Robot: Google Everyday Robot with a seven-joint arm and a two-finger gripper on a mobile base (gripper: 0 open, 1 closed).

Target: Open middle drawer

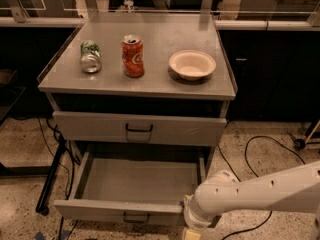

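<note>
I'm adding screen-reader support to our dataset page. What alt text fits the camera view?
The middle drawer of a grey cabinet stands open, with the robot arm's tool at its front corner, at the picture's bottom edge. On top sit a tipped green can, an upright red can and a white bowl.

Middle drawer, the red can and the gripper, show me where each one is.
middle drawer [100, 211], camera view, on its pulled-out front panel, left of the handle.
red can [133, 57], camera view, on its upright side.
gripper [190, 232], camera view, at the bottom edge, beside the drawer's right front corner.
</note>
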